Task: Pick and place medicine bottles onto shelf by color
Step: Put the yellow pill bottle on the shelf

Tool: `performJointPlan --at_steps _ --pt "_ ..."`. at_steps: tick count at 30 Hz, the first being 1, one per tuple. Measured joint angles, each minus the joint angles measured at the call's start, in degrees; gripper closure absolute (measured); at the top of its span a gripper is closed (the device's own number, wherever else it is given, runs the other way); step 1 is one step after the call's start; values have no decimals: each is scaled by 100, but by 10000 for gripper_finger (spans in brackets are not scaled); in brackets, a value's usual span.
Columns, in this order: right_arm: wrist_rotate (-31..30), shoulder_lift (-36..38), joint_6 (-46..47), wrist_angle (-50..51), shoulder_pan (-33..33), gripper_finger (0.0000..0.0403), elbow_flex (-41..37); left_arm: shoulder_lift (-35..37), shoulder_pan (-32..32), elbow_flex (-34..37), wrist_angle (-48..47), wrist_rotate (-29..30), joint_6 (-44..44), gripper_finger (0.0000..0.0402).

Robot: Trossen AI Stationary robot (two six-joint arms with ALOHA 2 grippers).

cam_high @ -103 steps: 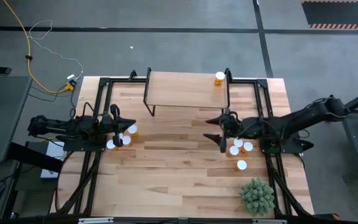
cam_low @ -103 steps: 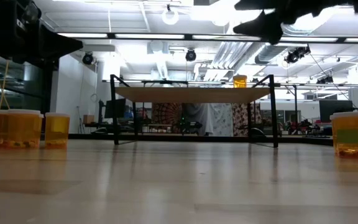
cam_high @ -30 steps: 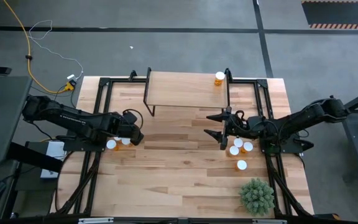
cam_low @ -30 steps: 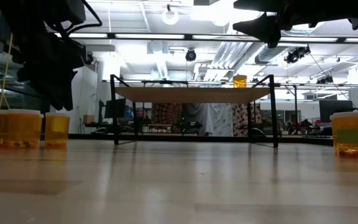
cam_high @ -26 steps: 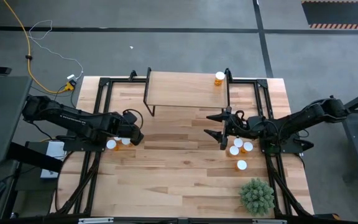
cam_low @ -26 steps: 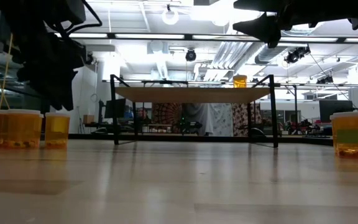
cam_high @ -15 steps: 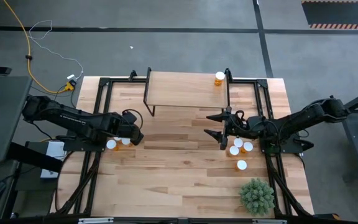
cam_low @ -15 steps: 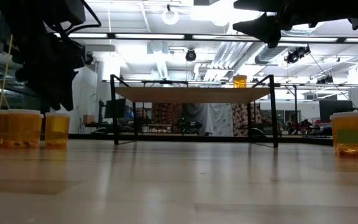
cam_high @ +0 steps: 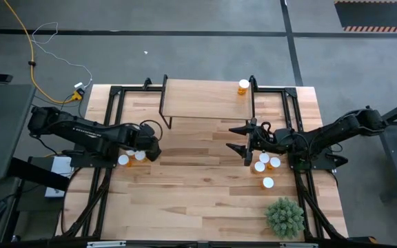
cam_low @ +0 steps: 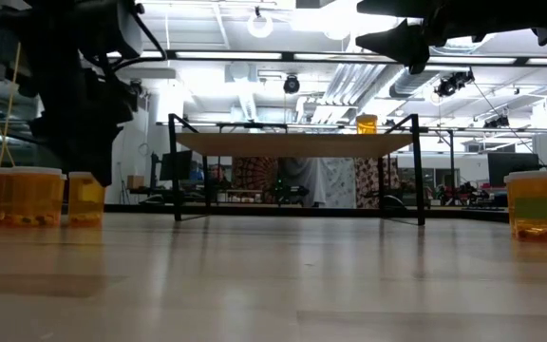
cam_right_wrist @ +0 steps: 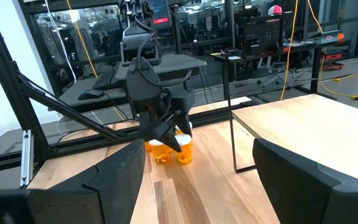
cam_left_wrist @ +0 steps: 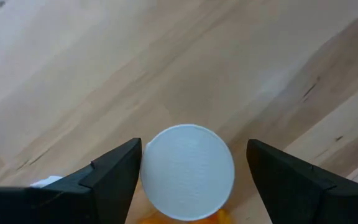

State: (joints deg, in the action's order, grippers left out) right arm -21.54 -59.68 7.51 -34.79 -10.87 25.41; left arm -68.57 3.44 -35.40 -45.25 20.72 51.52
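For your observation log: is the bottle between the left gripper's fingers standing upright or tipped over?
Upright. In the left wrist view the bottle shows its round white cap face-on, with the open left gripper straddling it.

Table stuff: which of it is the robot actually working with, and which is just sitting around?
Job: bottles, more bottles, one bottle already on the shelf; left pincer open around a bottle.
Lying about: plant, yellow cable.
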Motion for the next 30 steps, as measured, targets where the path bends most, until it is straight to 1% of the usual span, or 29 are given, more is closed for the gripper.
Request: performJointPlan --at_steps 4,7,10,15,17,22,24,27,30 --pt "0 0 15 7 -1 114 0 -33 82 0 -16 -128 -16 121" --pt "0 0 15 9 -1 114 0 -33 129 0 -14 -148 -71 133" --pt "0 0 15 8 -1 114 1 -33 157 0 -14 -194 -72 155" --pt "0 0 17 8 1 114 0 -33 154 0 -16 -231 -74 204" --pt "0 0 15 7 -1 114 0 -33 154 -1 -16 -243 -74 214" --pt "0 0 15 7 -1 114 1 11 153 -118 -51 -460 -274 213" --pt "0 0 15 4 0 114 0 37 131 -273 -108 -518 -450 203" --pt "0 0 15 2 0 114 0 43 52 -623 -164 -635 -856 195" --pt "0 0 66 0 0 114 0 74 -45 -1181 -356 -1011 -1302 201"
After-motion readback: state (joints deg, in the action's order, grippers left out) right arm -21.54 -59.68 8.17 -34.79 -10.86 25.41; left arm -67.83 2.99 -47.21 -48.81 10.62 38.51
